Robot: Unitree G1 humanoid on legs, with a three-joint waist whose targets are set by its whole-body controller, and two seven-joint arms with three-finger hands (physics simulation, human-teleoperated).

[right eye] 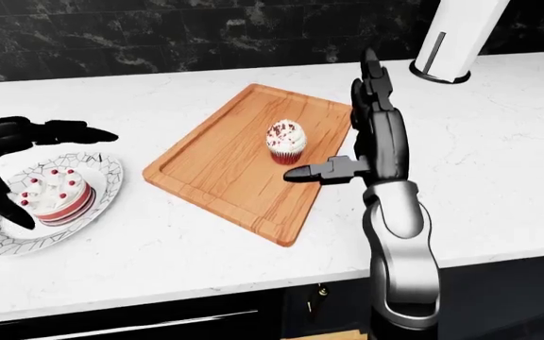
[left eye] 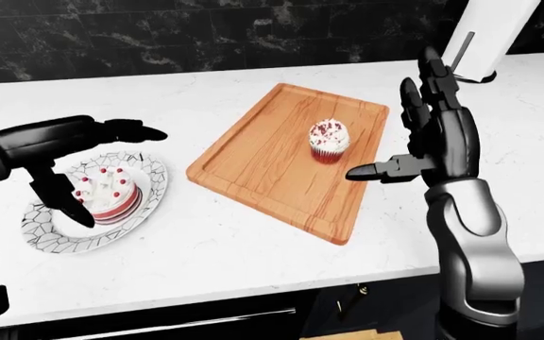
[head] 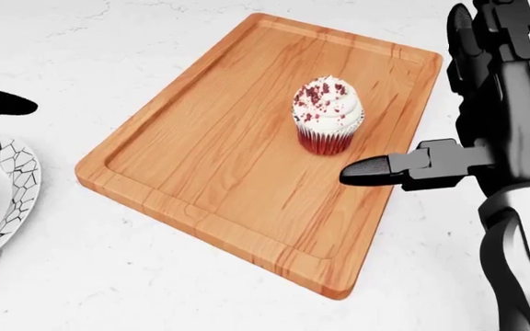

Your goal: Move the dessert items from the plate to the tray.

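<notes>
L robot hand (left eye: 78, 166) spread open, fingers apart; R robot hand (left eye: 421, 134) upright, open, thumb sticking sideways.

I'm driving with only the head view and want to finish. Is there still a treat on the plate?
Observer: Yes, a small cake with red dots on top sits on the plate.
Operator: Where's my left robot hand?
Observer: The left robot hand is open, fingers standing about the cake, not closed on it.
Operator: And what's past the tray?
Observer: Beyond the tray with the cupcake, a white cylinder stands on the counter.
</notes>
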